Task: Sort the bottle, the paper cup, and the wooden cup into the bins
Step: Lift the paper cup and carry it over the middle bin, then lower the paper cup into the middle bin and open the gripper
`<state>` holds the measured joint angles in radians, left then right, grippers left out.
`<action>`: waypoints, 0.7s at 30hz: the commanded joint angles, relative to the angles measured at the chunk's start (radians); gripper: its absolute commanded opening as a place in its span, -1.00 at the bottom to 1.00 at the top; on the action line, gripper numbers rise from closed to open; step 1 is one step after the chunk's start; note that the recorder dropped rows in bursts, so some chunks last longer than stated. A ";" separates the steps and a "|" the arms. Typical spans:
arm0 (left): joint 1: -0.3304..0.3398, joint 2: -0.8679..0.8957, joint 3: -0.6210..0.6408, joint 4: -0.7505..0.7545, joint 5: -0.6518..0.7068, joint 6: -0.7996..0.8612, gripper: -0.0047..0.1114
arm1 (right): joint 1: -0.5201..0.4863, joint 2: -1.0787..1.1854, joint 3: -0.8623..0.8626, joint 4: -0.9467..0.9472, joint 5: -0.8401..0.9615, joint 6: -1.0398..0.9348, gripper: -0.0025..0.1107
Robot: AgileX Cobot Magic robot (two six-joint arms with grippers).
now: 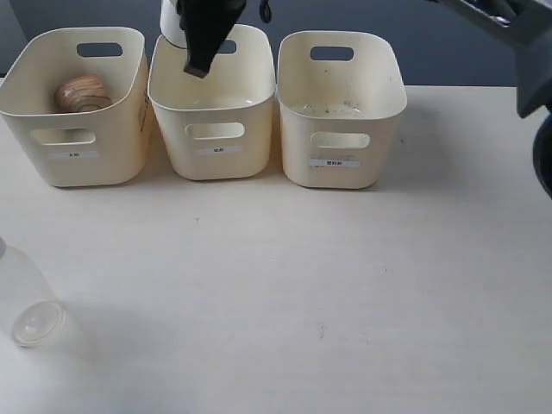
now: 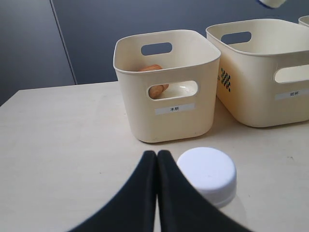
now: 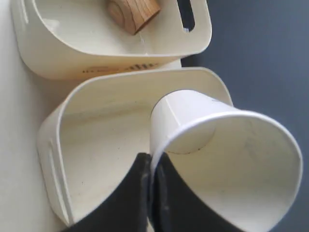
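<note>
The left gripper is closed on nothing beside the bottle. Farther back, the right gripper pinches the paper cup over the middle bin; the wooden cup lies in the left bin.

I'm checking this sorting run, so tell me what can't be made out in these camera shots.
- Bottle: cut off by the exterior view's left edge; in the left wrist view only its cap shows.
- Bin labels: too small to read in the exterior view.
- Paper cup: mostly hidden behind the right end effector in the exterior view.
</note>
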<state>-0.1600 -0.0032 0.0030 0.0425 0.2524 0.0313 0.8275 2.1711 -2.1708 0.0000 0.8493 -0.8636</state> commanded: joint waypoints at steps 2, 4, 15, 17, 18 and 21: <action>-0.003 0.003 -0.003 0.000 -0.014 -0.003 -0.92 | -0.061 0.100 0.002 0.030 -0.025 0.053 -0.97; -0.003 0.003 -0.003 0.000 -0.014 -0.003 -0.92 | -0.061 0.128 0.002 0.029 -0.032 0.053 -0.97; -0.003 0.003 -0.003 0.000 -0.014 -0.003 -0.92 | -0.061 0.169 0.002 0.009 -0.023 0.053 -0.97; -0.003 0.003 -0.003 0.000 -0.014 -0.003 -0.92 | -0.061 0.169 0.002 0.009 -0.023 0.053 -0.97; -0.003 0.003 -0.003 0.000 -0.014 -0.003 -0.92 | -0.061 0.169 0.002 0.009 -0.023 0.053 -0.97; -0.003 0.003 -0.003 0.000 -0.014 -0.003 -0.92 | -0.061 0.169 0.002 0.008 -0.023 0.053 -0.91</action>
<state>-0.1600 -0.0032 0.0030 0.0425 0.2524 0.0313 0.7724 2.3450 -2.1708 0.0134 0.8304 -0.8127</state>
